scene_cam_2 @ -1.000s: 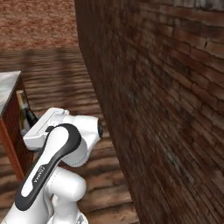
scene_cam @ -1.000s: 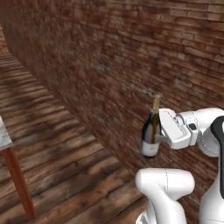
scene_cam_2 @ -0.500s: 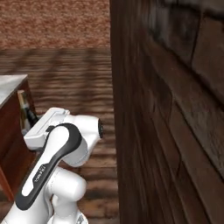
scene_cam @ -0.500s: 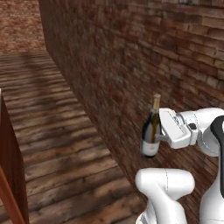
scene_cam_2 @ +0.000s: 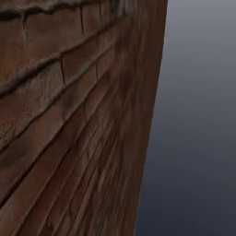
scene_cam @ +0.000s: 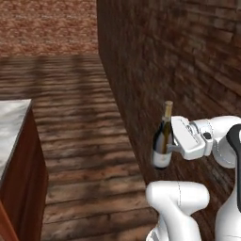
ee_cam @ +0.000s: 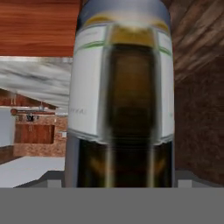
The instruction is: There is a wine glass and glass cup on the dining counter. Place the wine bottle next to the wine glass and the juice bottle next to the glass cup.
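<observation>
Bottle axis is upright: the wine bottle is held closed in the pincer at right centre, while the marble bench lies far left.

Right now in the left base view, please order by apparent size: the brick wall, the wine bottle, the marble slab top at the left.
1. brick wall, clearly largest.
2. marble slab top, cut off by the frame edge.
3. wine bottle, held upright in the gripper.
</observation>
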Controlling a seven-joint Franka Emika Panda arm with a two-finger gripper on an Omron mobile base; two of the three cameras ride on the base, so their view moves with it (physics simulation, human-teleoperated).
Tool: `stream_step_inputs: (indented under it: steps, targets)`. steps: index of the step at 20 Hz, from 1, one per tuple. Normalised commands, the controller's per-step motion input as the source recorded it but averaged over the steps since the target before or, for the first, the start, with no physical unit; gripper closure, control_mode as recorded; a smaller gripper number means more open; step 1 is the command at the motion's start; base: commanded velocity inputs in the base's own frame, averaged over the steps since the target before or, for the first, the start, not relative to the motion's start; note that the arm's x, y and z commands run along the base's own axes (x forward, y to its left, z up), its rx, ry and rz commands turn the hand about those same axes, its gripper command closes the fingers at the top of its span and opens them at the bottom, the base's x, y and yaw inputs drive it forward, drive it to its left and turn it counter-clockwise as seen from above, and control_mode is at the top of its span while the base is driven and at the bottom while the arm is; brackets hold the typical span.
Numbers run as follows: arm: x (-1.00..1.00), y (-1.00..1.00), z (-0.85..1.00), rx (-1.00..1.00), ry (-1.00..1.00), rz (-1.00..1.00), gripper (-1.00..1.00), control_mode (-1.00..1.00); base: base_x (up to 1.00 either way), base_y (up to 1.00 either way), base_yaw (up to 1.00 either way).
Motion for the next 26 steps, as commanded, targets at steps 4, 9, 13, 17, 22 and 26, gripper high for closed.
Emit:
stream_step_inputs:
  steps: [4,9,13,17,22,26]
  targets:
    - [0.00,0.00,0.00,0.00,0.00,0.00,1.00,1.00,1.00,-0.49,0.38]
    - [0.00,0.00,0.00,0.00,0.00,0.00,1.00,1.00,1.00,-0.55,0.36]
    - [0.00,0.00,0.00,0.00,0.00,0.00,1.00,1.00,1.00,-0.57,0.37]
    - [0.00,0.00,0.00,0.00,0.00,0.00,1.00,1.00,1.00,-0.60,0.37]
    - [0.00,0.00,0.00,0.00,0.00,0.00,1.00,1.00,1.00,-0.59,0.38]
    - [0.00,0.00,0.00,0.00,0.00,0.00,1.00,1.00,1.00,-0.58,0.40]
